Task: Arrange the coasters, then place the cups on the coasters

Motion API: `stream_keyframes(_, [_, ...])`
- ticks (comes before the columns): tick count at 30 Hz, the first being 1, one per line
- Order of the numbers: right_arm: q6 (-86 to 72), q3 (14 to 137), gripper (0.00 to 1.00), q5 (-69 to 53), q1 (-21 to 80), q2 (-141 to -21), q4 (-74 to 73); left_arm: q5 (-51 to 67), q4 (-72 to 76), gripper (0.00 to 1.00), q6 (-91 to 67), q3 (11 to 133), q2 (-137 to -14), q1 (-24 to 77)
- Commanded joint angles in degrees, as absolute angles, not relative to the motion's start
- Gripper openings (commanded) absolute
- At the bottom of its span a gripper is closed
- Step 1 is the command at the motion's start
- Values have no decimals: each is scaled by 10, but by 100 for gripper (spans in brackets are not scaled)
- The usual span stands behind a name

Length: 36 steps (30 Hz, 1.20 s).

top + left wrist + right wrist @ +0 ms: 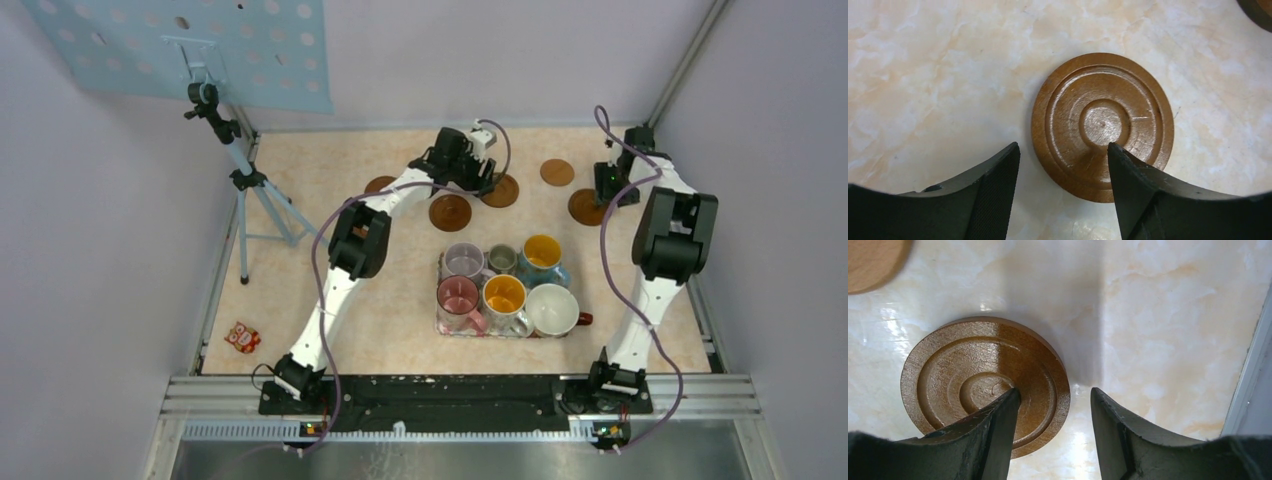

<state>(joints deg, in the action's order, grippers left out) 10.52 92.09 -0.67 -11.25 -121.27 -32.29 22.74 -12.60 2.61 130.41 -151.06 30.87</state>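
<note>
**Operator:** Where are my coasters?

**Spotter:** Flat on the table (300,300), loosely strung along its far side. You can count five coasters (450,212) from above. The cups (505,285) crowd the tray (440,328) mid-table, none on a coaster yet.

**Operator:** And my grippers?

**Spotter:** Both stand open and hold nothing. Your left gripper (1062,146) hovers over the middle coaster (1103,115), one fingertip near its centre and the other over bare table. Your right gripper (1054,390) straddles the rim of the right coaster (973,370), close to the table's right edge. I cannot tell if either one touches.

**Operator:** How will they handle?

**Spotter:** I'd judge them stiff, light wood. They are glossy and lie low, so they will likely skid. Each looks wider than your jaws now stand. Widen first, then take it across the rim at opposite edges, with your fingertips right down at the table.
</note>
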Motion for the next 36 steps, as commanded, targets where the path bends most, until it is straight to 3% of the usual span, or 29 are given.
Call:
stream_keyframes(1, [126, 933, 55, 26, -145, -1238, -377, 283, -114, 69, 19, 1320, -1523, 319])
stream_keyframes(15, [113, 980, 55, 16, -161, -1259, -395, 307, -134, 58, 63, 1302, -1515, 367])
stream_keyframes(36, [138, 954, 55, 30, -191, -1250, -399, 300, -87, 60, 2, 1302, -1533, 413])
